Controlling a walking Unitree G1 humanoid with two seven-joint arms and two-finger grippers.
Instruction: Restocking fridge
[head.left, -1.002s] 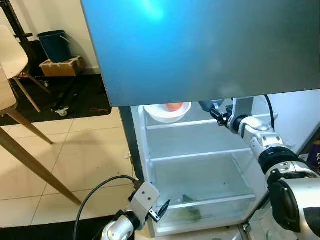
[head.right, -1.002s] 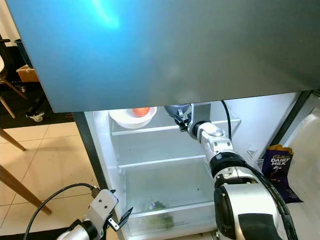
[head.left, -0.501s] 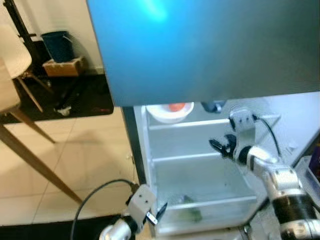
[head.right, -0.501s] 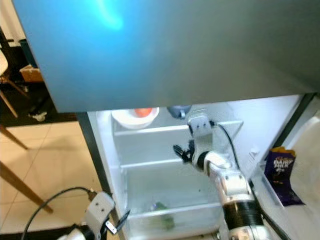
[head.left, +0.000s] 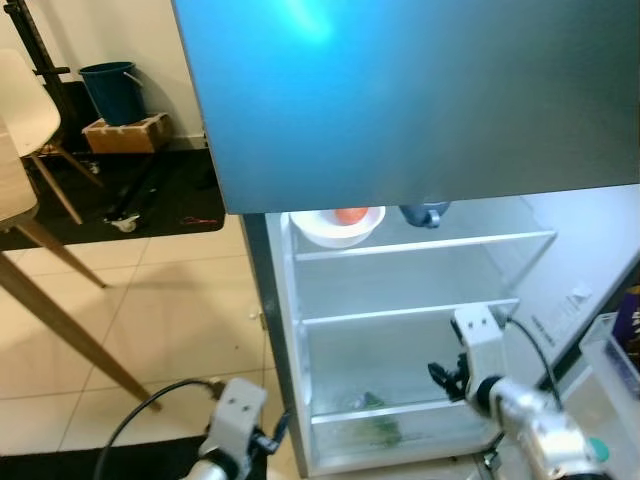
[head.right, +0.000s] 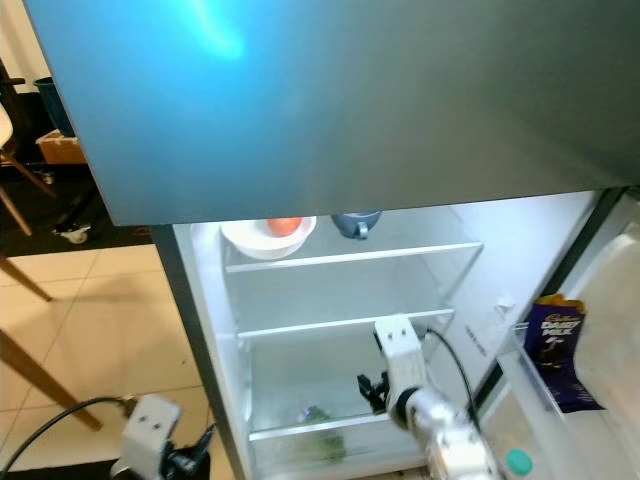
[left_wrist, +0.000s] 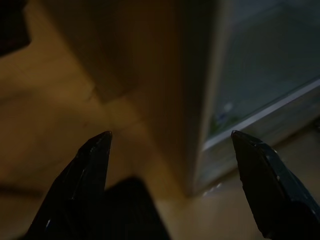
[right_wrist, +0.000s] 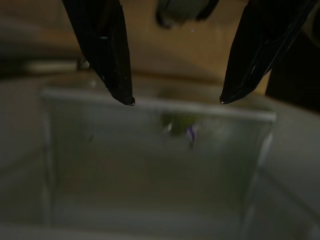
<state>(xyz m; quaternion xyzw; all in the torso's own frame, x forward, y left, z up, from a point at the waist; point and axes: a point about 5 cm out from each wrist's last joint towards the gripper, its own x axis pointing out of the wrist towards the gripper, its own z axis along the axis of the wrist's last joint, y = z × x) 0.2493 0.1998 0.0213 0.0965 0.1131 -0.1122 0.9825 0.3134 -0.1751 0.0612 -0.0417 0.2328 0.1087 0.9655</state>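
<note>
the left gripper (left_wrist: 170, 137) hung low beside the fridge's (head.left: 420, 330) front left corner, just off the tiled floor (head.left: 150, 300), its two black fingers (left_wrist: 90, 165) spread wide with nothing between them. in its wrist view the fridge's lower front edge and the clear drawer front sat beyond the fingertips, all very dim.

the right gripper (head.right: 372, 390) was down at the crisper drawer (head.left: 400, 420), near the right half of the drawer's front edge, below the middle shelf. its fingers (right_wrist: 107, 65) stood apart and empty, tips hovering over the drawer opening. something green with a touch of purple (right_wrist: 182, 131) lay in the drawer toward its front edge, blurred, hard to say what it was.

further in, the middle glass shelf (head.left: 400, 312) ran across bare. above it, on the top shelf (head.left: 420, 243), a white bowl (head.left: 335, 225) with something orange (head.left: 349, 213) in it sat at the left end near the front edge, and a blue cup (head.left: 424, 213) stood to its right, apart from the bowl. the freezer door (head.left: 400, 100) overhung everything above that.

on the open door at the far right, a purple dairy milk packet (head.right: 560, 345) stood in the door bin. off to the left, past the tiles, a dark rug, a cardboard box (head.left: 125, 132) and a blue bucket (head.left: 108, 88) stood against the wall, with a wooden table leg (head.left: 70, 330) crossing the floor.
</note>
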